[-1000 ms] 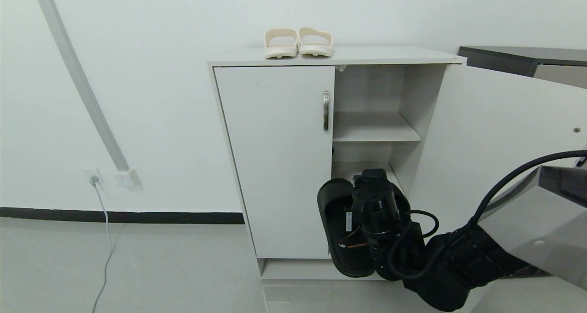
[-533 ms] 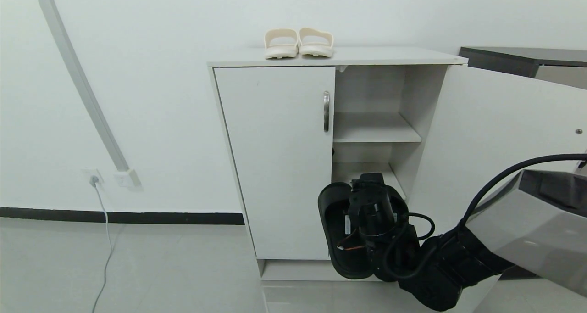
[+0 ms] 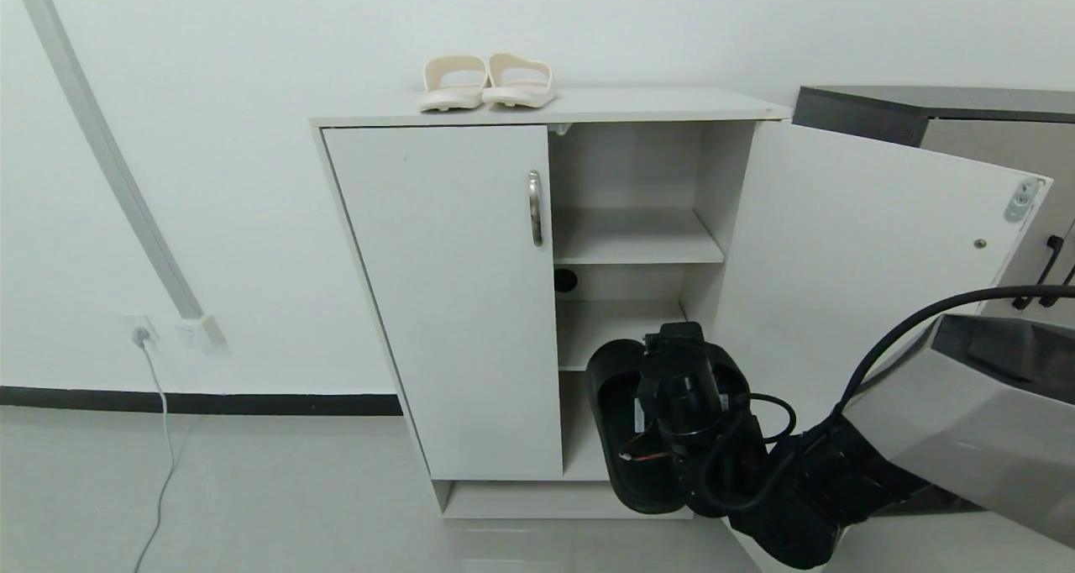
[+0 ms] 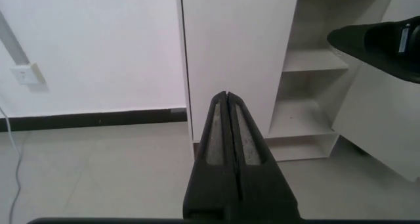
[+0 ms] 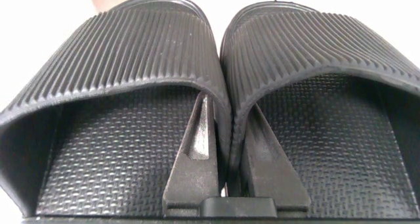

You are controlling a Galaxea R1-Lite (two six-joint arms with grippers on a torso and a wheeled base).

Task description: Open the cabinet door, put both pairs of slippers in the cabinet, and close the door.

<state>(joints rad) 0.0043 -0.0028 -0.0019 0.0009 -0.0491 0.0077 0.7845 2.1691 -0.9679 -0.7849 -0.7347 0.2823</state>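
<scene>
The white cabinet has its right door swung wide open and its left door shut. My right gripper holds a pair of black slippers in front of the lower shelves, just outside the opening. In the right wrist view the two fingers pinch the touching inner straps of the black slippers. A cream pair of slippers rests on the cabinet top. My left gripper is shut and empty, pointing at the cabinet from some way off.
Three bare shelves show inside the open right half. A dark grey cabinet stands behind the open door. A wall socket with a cable is low on the wall at left. Grey floor lies in front.
The head camera has turned right, so the cabinet sits further left in the picture. The right gripper with the black slippers has sunk slightly.
</scene>
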